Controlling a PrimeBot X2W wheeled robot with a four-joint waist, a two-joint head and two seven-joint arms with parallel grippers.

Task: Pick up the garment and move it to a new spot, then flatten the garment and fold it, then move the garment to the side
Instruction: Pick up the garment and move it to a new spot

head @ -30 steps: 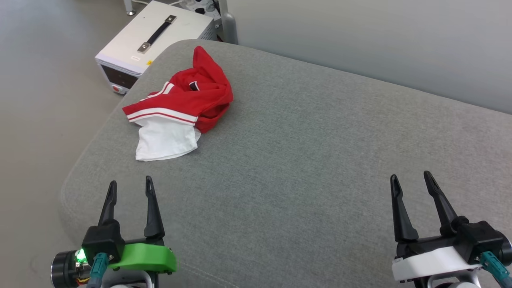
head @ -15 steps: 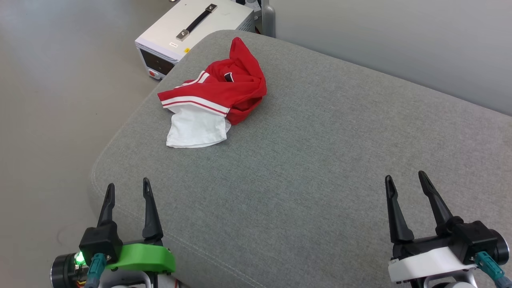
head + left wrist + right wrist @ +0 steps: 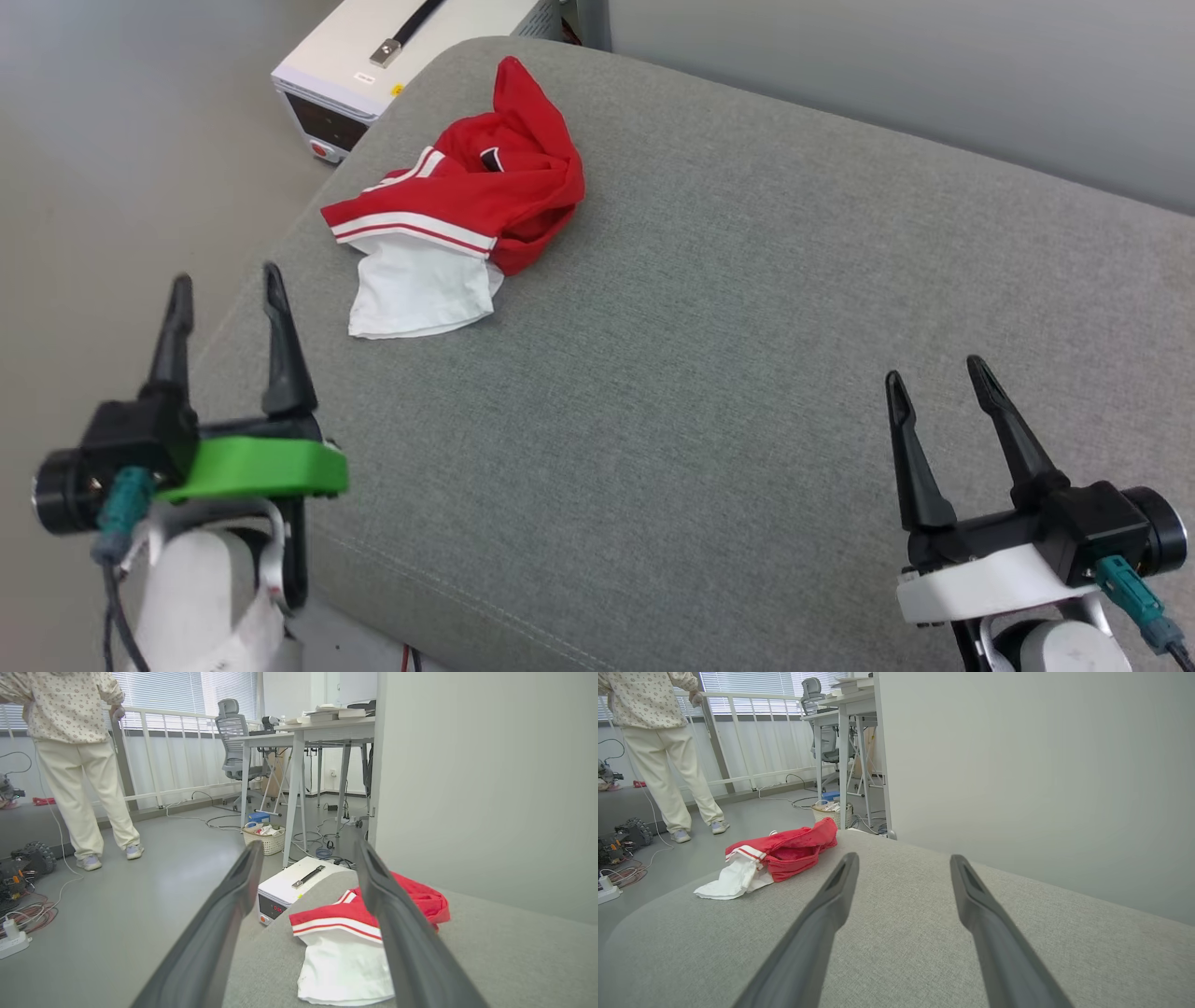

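Note:
The garment (image 3: pixel 467 201) lies crumpled near the far left corner of the grey cushion (image 3: pixel 709 373), red with a white sleeve and red-white striped trim toward me. It also appears ahead in the left wrist view as the garment (image 3: pixel 345 952) and off to the left in the right wrist view as the garment (image 3: pixel 775 856). My left gripper (image 3: pixel 224 285) hovers open over the cushion's left edge, short of the cloth. At the lower right, my right gripper (image 3: pixel 936 371) stands open above bare cushion, far from the cloth. Both hold nothing.
A white equipment box (image 3: pixel 373 65) with a black handle sits on the floor beyond the cushion's far left corner. A grey wall (image 3: pixel 887 65) runs behind the cushion. A person (image 3: pixel 79 765) stands on the floor at the left, near cables, a desk and a chair.
My left gripper has risen and moved forward toward the garment. The camera view has shifted. The garment lies as before, and the right gripper has scarcely moved.

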